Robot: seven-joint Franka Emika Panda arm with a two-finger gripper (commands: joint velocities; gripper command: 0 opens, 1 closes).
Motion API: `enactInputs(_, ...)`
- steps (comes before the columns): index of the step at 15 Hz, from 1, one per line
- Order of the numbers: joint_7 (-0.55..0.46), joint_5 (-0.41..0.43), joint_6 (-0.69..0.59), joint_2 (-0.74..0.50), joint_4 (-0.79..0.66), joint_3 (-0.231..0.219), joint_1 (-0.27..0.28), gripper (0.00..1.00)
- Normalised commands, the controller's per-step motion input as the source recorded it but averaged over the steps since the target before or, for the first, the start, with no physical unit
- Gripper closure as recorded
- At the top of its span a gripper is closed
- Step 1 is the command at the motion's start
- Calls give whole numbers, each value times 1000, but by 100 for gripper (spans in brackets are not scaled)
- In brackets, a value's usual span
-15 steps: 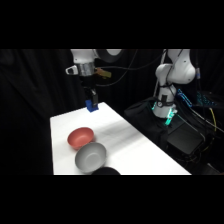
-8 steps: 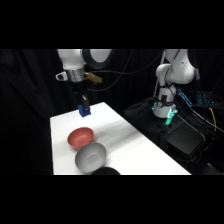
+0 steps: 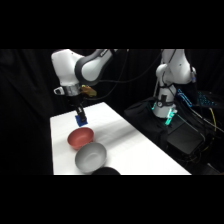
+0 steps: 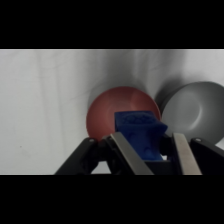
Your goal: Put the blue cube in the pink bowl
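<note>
I have 1 arm on this rig, and its gripper (image 4: 149, 150) is clamped on the blue cube (image 4: 140, 132), the 2 fingers (image 4: 126, 150) pressing on opposite faces of the cube, as the wrist view shows. In the side view the blue cube (image 3: 81, 119) hangs clear above the desk (image 3: 120, 135), not touching it, with the gripper (image 3: 80, 115) coming down on it from above. The relation that governs the coming move is the offset between the cube and the pink bowl (image 3: 80, 137). In the side view the cube sits just above the bowl's far rim, toward the back of the desk, so I judge it is not yet centred over the hollow. The wrist view agrees: the pink bowl (image 4: 122, 112) lies directly past the cube, its rim showing on both sides of the cube and its centre a little ahead of the fingers. The grey bowl (image 4: 192, 110) stands just beside the pink one, on the right of the wrist view and nearer the camera in the side view (image 3: 90, 156); I cannot tell whether the 2 rims touch. My judgement is that the remaining travel is a short shift toward the pink bowl's centre, then a descent and release. The risk I note is overshooting toward the grey bowl.
</note>
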Motion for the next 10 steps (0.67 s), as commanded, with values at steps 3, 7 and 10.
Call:
enactInputs(3, -244, 243, 124, 271, 254, 149, -178, 80)
enactInputs(7, -239, 215, 73, 226, 230, 135, -163, 80)
enactInputs(10, -214, 146, 19, 145, 195, 96, -125, 29)
